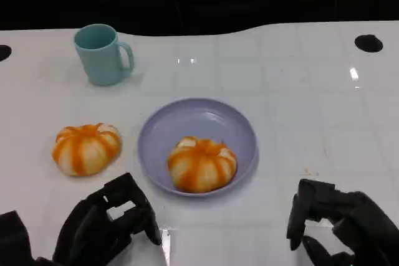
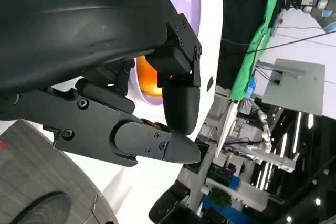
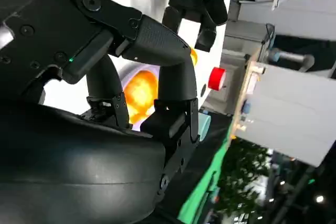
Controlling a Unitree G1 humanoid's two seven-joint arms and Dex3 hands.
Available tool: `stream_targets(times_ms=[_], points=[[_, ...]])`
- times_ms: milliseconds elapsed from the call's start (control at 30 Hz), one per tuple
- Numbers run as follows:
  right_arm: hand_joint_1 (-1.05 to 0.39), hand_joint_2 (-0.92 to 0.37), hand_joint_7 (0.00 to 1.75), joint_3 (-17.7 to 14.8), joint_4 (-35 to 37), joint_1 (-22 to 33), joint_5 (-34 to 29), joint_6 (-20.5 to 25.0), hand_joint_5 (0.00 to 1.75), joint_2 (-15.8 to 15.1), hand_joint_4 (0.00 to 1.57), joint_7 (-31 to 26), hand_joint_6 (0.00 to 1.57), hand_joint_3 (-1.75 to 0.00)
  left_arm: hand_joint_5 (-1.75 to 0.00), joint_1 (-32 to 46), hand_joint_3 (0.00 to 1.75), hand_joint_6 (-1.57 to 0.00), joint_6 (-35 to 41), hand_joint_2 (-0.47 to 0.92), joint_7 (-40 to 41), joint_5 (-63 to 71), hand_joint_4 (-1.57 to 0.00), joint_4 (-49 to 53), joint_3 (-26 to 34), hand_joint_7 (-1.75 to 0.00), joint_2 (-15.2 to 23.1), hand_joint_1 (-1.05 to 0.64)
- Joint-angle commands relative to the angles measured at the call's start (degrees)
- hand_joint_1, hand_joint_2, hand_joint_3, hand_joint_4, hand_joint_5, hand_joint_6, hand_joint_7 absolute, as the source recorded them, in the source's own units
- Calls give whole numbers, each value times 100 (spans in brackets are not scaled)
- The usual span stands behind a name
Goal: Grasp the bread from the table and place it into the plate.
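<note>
One orange-striped bread bun (image 1: pixel 201 164) lies inside the lilac plate (image 1: pixel 206 119), toward its near rim. A second, similar bun (image 1: pixel 86 148) sits on the white table left of the plate. My left hand (image 1: pixel 106 223) hovers near the table's front edge, below that second bun, holding nothing, its fingers bent but apart. My right hand (image 1: pixel 340 223) is at the front right, clear of the plate and also empty. The left wrist view shows the plated bun (image 2: pixel 147 77) beyond my fingers (image 2: pixel 178 103). In the right wrist view the bun (image 3: pixel 139 94) glows behind my fingers (image 3: pixel 157 40).
A teal mug (image 1: pixel 103 54) stands at the back left, handle to the right. Black round holes mark the table at the far right (image 1: pixel 368 43) and far left edge. The table's dark back edge runs across the top.
</note>
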Motion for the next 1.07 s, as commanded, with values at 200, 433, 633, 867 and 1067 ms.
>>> stream_targets(times_ms=[200, 433, 633, 867, 1067], points=[[-29, -41, 167, -229, -241, 262, 31, 272, 175, 270, 71, -100, 53, -140, -175, 123, 8, -65, 4, 92, -27, -7, -71, -86, 20, -146, 86, -62], [-33, -41, 169, -364, -62, 170, 24, 179, 175, 382, 74, -13, 53, -139, -175, 186, 9, -65, 2, 92, 62, 68, -70, -186, 1, -145, 89, -63], [-35, -41, 169, -449, 178, 110, 42, 28, 175, 473, 73, 37, 53, -137, -175, 164, 9, -65, 30, 92, 15, 37, -69, -157, 16, -145, 106, -62], [-35, -41, 168, -505, 500, 4, 93, -242, 175, 553, 72, 201, 53, -136, -175, 124, 8, -66, 80, 92, 50, 52, -70, -140, 23, -146, 129, -62], [-38, -40, 165, -537, 609, -18, 78, -366, 175, 640, 74, 252, 55, -135, -175, 143, 8, -65, 71, 92, 99, 98, -71, -172, 23, -148, 156, -63]])
